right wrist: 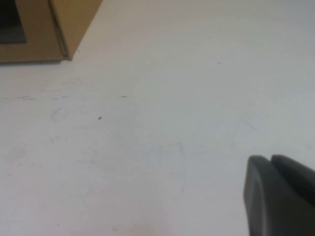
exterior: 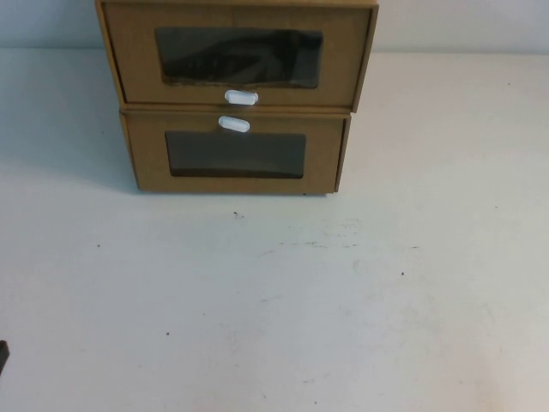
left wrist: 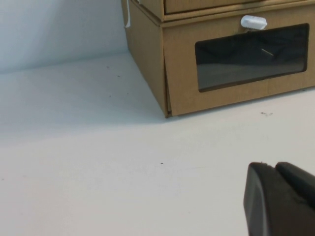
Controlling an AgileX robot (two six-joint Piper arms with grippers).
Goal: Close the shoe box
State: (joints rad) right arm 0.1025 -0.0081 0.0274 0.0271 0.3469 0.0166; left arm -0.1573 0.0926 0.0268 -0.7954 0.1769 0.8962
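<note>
The shoe box (exterior: 236, 56) is the upper of two stacked brown boxes at the table's far middle. It has a clear window and a white pull tab (exterior: 241, 97) below the window. Its front panel appears to stand a little forward of the box beneath. Only its bottom strip (left wrist: 216, 5) shows in the left wrist view. My left gripper (left wrist: 273, 169) is shut and empty, low over the table, in front of and left of the boxes. My right gripper (right wrist: 270, 162) is shut and empty over the table, in front of and right of them.
The lower brown box (exterior: 236, 154) has its white tab (exterior: 233, 124) above its window and carries the shoe box; it also shows in the left wrist view (left wrist: 182, 83) and the right wrist view (right wrist: 34, 29). The white table (exterior: 274, 300) stretches in front.
</note>
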